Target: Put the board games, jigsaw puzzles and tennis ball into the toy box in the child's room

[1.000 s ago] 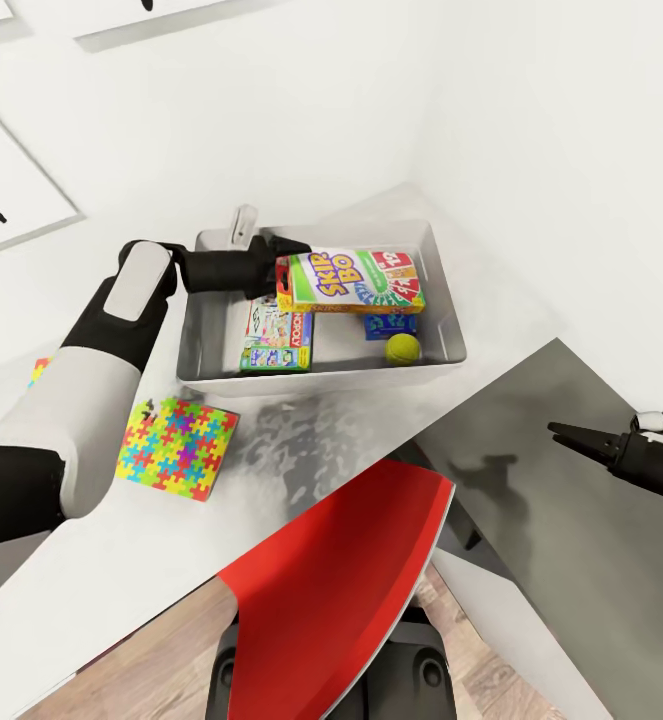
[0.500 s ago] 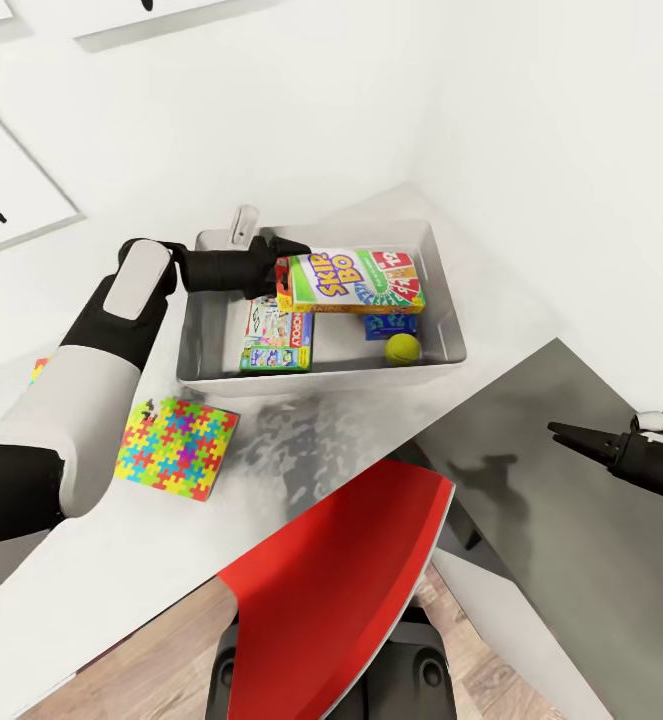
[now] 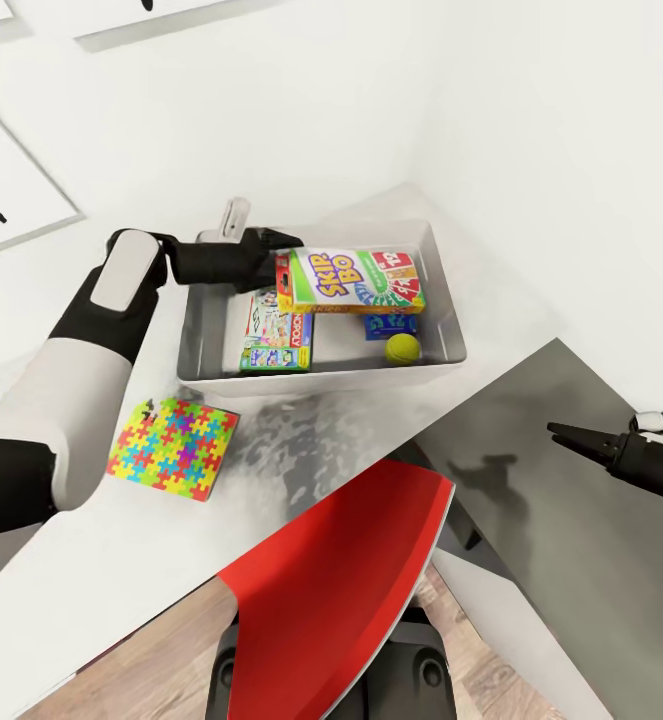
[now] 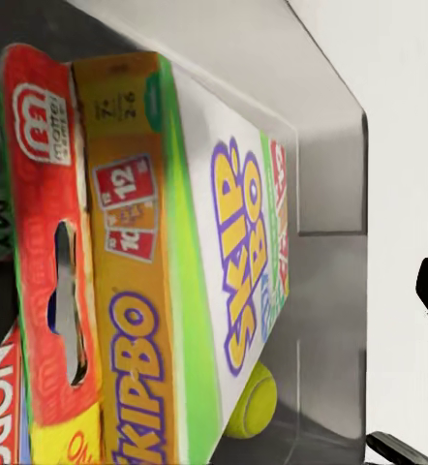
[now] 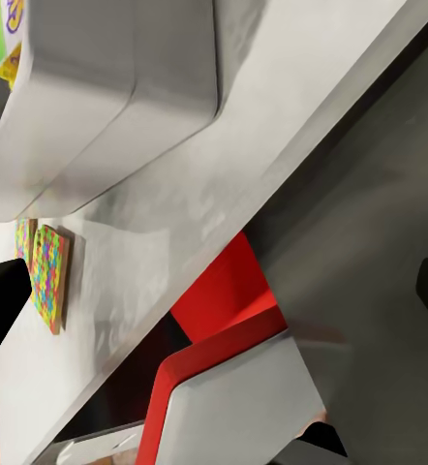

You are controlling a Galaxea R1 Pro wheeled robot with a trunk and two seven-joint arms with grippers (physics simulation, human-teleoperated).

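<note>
The Skip-Bo box (image 3: pixel 356 281) lies in the tray (image 3: pixel 444 300), propped on the other games. Its long axis runs away from the left gripper (image 3: pixel 271 258), whose open fingers sit at its near end. One puzzle (image 3: pixel 176 447) lies near the desk's front edge, beneath the left arm; the right gripper (image 3: pixel 561 431) is open.

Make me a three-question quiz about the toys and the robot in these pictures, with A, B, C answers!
1. Where is the tennis ball?
A. inside the toy box
B. on the red chair
C. on the floor

2. How many jigsaw puzzles lie on the table outside the box?
A. none
B. two
C. three

3. The Skip-Bo box is:
A. flat on the table
B. resting on other toys in the box
C. on the chair

Answers: 1 A, ball sits inside the walls. 2 B, two jigsaw puzzles visible. 3 B, propped on the Monopoly box.
</note>
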